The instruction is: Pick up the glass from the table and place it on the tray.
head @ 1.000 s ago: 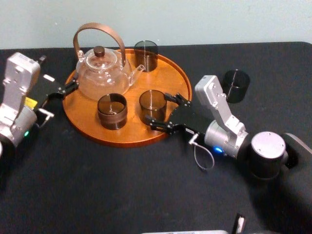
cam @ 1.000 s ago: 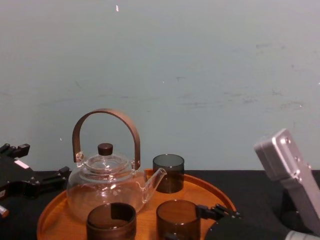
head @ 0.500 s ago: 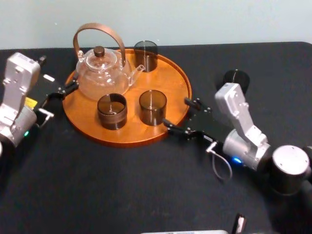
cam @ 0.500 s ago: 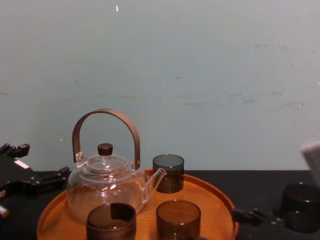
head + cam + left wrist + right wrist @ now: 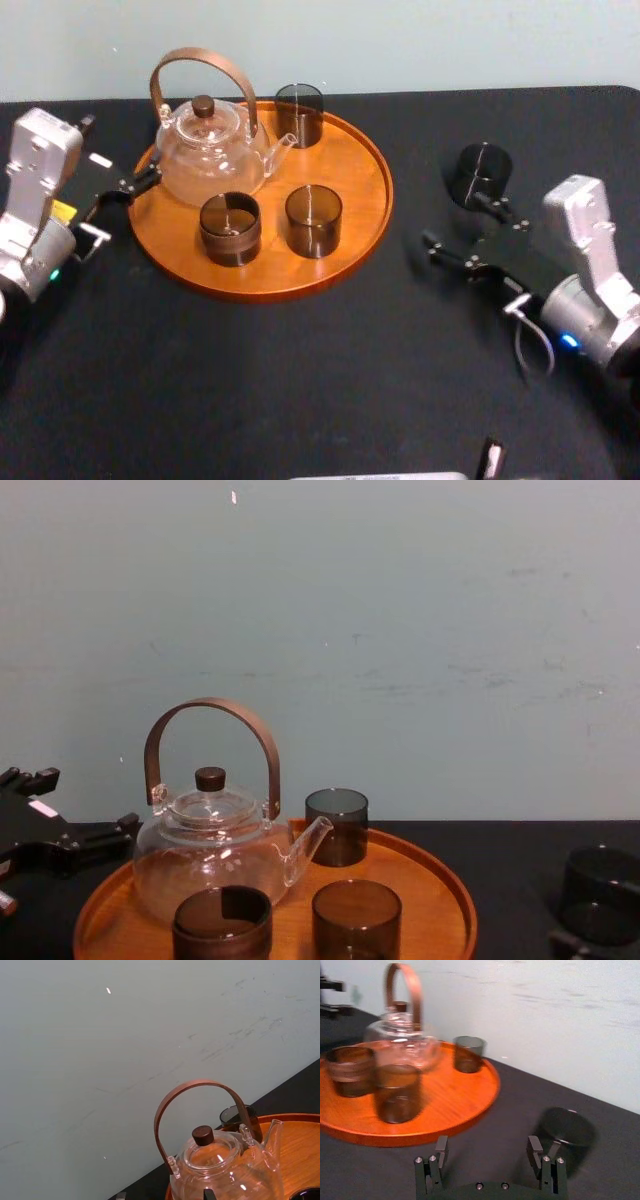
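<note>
Three glasses [image 5: 313, 220] stand on the tray [image 5: 352, 160]; one glass [image 5: 483, 175] sits ungrasped on the worktop [image 5: 300, 380] by the open right tool [image 5: 455, 220]; left tool [image 5: 125, 205] idles open.

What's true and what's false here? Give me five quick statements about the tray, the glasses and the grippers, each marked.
1. The tray holds three glasses: back glass, front-left glass, front-right glass. True.
2. The right gripper grips a glass. False: it is open and empty, over the table beside the lone glass.
3. The lone glass stands on the table, right of the tray. True.
4. The teapot stands off the tray. False: it stands on the tray.
5. The left gripper is by the tray's left rim. True.
</note>
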